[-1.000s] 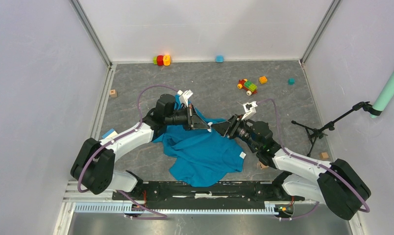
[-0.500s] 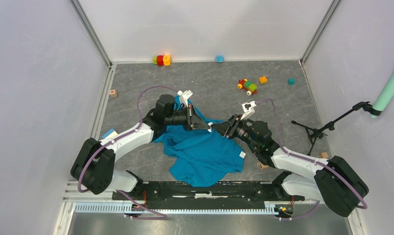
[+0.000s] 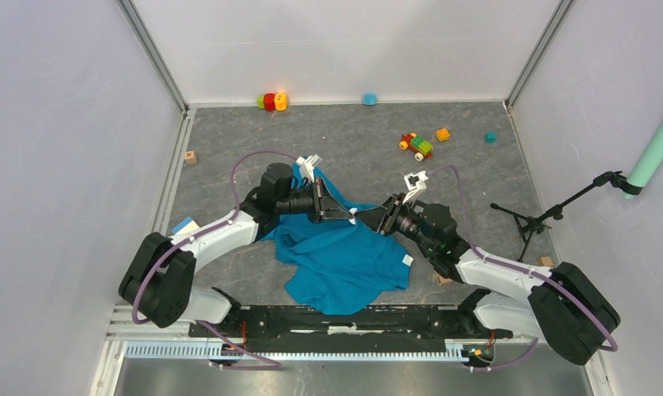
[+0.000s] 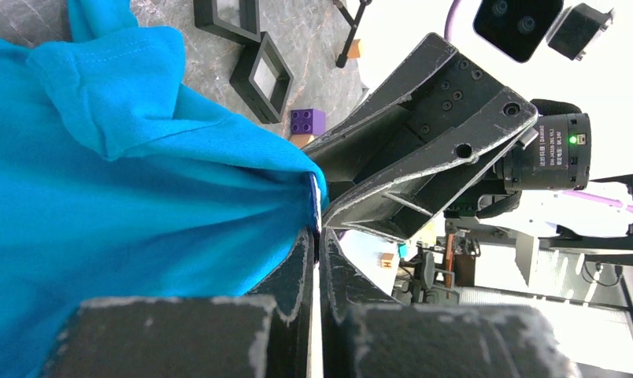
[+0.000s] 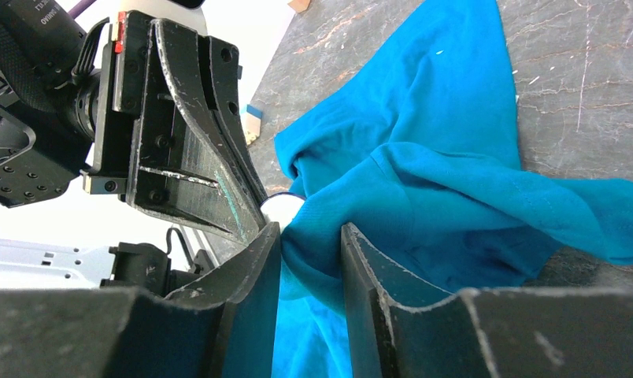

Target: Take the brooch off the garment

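Observation:
The blue garment (image 3: 345, 256) lies crumpled on the grey table between the arms. My left gripper (image 3: 350, 214) is shut on the brooch, a small pale disc at its tips (image 5: 286, 207), which shows edge-on in the left wrist view (image 4: 314, 201). The cloth (image 4: 101, 181) is drawn into a peak at those tips (image 4: 317, 233). My right gripper (image 3: 368, 219) meets the left tip to tip. Its fingers (image 5: 312, 236) are closed on a thick fold of the garment (image 5: 439, 173) right beside the brooch.
A toy car (image 3: 416, 146), an orange block (image 3: 443, 134), a teal block (image 3: 491, 137) and red and yellow toys (image 3: 272, 101) lie at the back. A black stand (image 3: 530, 221) is on the right. Black square frames (image 4: 258, 71) and a purple block (image 4: 307, 120) lie beyond the cloth.
Both grippers have stayed almost still, tip to tip on the raised cloth. The left hold looks the same; the right gripper has closed further on the cloth.

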Available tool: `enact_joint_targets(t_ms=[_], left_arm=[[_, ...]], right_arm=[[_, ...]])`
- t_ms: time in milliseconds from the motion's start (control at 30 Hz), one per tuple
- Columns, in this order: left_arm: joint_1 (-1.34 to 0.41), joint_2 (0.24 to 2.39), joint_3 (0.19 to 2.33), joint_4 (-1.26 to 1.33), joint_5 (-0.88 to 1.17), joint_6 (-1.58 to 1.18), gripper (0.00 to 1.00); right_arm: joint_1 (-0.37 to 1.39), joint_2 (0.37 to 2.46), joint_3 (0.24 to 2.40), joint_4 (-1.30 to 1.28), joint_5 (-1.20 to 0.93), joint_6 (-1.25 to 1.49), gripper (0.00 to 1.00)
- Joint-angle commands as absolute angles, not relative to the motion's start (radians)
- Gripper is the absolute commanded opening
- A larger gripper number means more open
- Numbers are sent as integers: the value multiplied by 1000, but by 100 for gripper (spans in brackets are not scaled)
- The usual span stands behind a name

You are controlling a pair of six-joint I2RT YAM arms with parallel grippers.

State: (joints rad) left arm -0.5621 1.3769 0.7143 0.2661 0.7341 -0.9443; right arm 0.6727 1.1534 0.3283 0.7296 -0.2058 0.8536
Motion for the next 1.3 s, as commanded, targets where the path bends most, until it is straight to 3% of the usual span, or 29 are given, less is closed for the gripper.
enact_joint_targets(t_ms=[0,267,333,533,733,833,900,1033,1067,1267], left_arm=[[-554,1344,729,441,784,-1042,2],[-531,1327,712,499,795,-1095,2],[-531,1323,717,469,791,-1069,2],[-532,1284,766,109,628,-815,2],[-532,1279,787,68,583,-774,2],[-532,1287,797,75,581,-776,2],[-532,1293,803,80,577,-776,2],[-532,1299,819,83,518,-773,2],[-530,1304,822,85,488,-774,2],[-469,1382,822,233,474,-882,2]], right_arm=[[678,1124,331,626,-174,758,37],[678,1084,342,525,-133,682,29],[678,1066,344,492,-114,673,35],[675,1016,358,447,-123,643,66],[677,1087,359,505,-250,589,65],[683,1154,385,530,-339,562,63],[697,1183,400,539,-368,552,55],[727,1205,405,558,-408,542,16],[733,1205,403,560,-421,541,13],[773,1180,336,522,-443,502,12]])
